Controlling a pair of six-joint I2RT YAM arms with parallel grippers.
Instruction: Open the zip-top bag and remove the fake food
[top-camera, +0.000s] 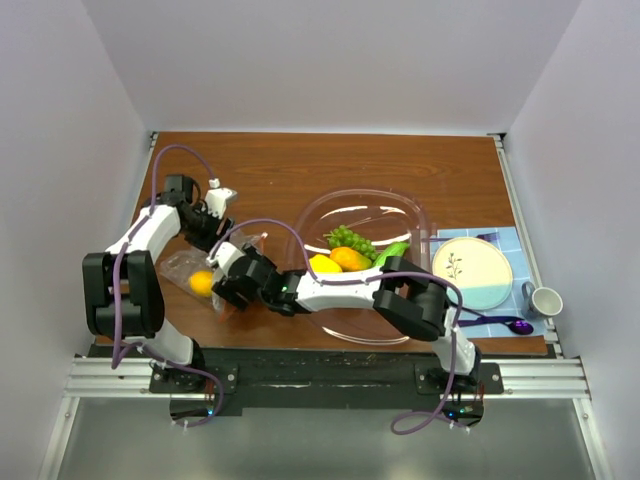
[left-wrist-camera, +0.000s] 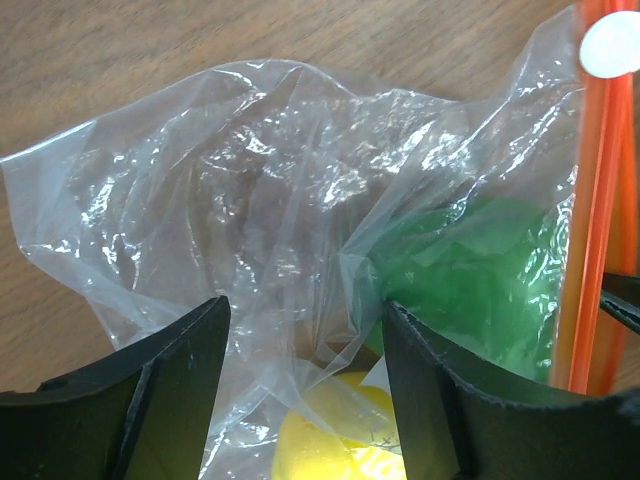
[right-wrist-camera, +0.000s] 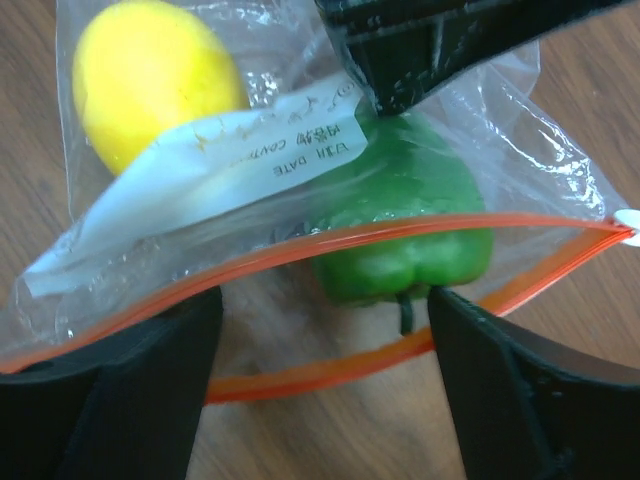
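Note:
The zip-top bag lies on the table left of the bowl, its red-orange zip strip parted into an open loop. Inside it are a green toy pepper and a yellow toy lemon, next to a white label. My right gripper is open at the bag's mouth, fingers on either side of the pepper's stem end. My left gripper is open over the bag's closed end, with crinkled plastic and the lemon between its fingers. One left finger rests on the bag above the pepper.
A large clear pinkish bowl right of the bag holds green grapes, a yellow fruit, an orange fruit and a green piece. Far right are a blue mat with a plate, a purple spoon and a mug.

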